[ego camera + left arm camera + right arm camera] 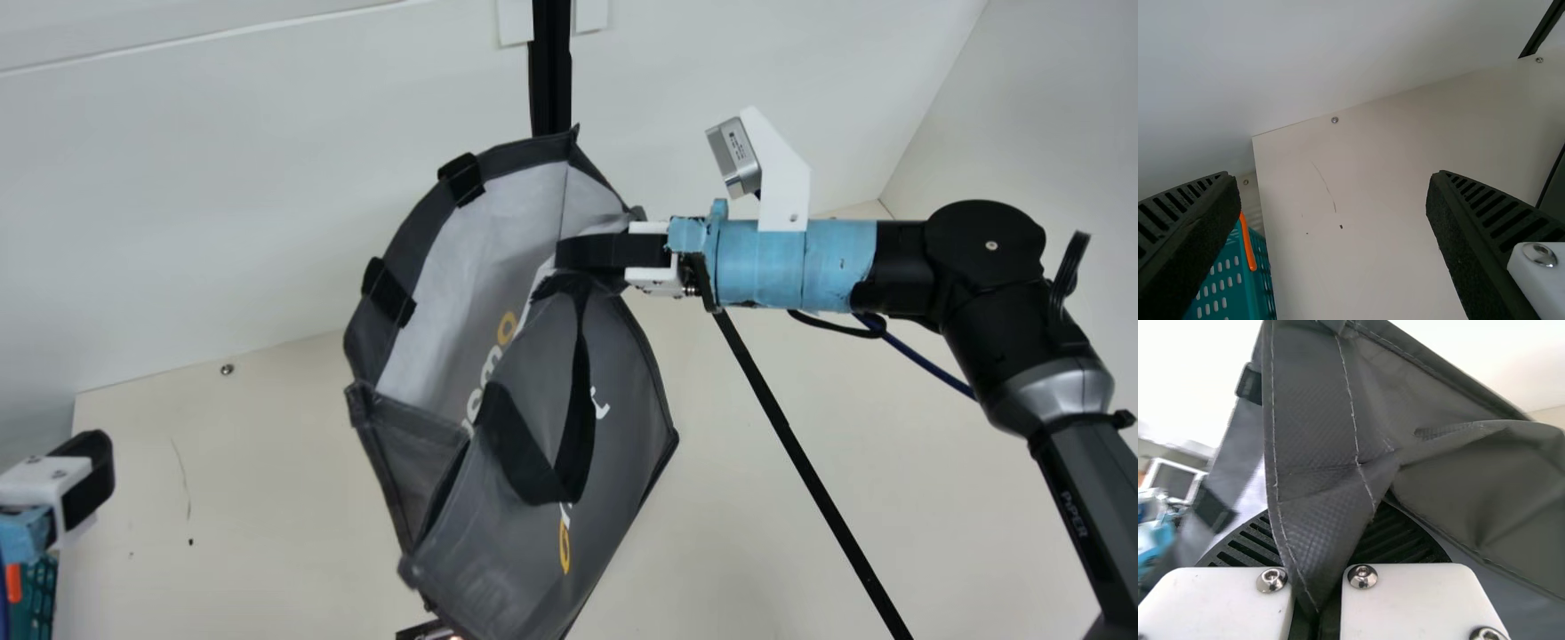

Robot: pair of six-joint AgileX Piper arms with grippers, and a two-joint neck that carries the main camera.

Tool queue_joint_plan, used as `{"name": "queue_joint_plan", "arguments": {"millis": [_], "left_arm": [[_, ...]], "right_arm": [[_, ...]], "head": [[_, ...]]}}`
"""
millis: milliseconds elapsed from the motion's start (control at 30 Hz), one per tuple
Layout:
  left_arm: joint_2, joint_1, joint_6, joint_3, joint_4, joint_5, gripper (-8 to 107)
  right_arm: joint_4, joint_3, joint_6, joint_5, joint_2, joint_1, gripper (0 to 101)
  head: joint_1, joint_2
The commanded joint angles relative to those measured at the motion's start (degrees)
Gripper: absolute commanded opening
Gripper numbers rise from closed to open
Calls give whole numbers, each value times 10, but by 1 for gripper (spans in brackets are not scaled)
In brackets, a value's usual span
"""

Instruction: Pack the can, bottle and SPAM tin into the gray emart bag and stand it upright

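Gray emart bag: while its rim is pinched at one side, the bag (pixel 622 382) hangs tilted from the right gripper (pixel 582 252), mouth open toward the upper left of the main view; whether its base touches the table (pixel 267 498) I cannot tell.
Bag in the fingers: a gathered fold of gray cloth runs down between the two ribbed fingers (pixel 1401 537) in the right wrist view, touching both; the rest of the bag spreads out beyond them.
Right fingers: closed together on that fold, with only the cloth between.
Black handle: a loop (pixel 524 453) droops over the bag's front panel, below the right gripper.
Left fingers: the left gripper (pixel 87 484) is spread wide, with nothing held, well apart from the bag's mouth.
Teal basket: at the main view's left edge, near the left gripper; the basket (pixel 1231 283) has an orange piece (pixel 1247 243) at its rim.
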State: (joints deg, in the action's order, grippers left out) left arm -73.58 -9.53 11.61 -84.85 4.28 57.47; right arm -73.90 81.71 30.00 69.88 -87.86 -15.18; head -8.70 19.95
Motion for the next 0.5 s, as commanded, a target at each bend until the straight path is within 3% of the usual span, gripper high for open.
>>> {"name": "queue_joint_plan", "arguments": {"millis": [0,467], "left_arm": [[0,0,0,0,0,0,90],[0,0,0,0,0,0,90]], "right_arm": [[24,8,-2,0,0,-6,0],[172,78,-26,0,-1,-49,0]], "head": [[-13,0],[-13,0]]}}
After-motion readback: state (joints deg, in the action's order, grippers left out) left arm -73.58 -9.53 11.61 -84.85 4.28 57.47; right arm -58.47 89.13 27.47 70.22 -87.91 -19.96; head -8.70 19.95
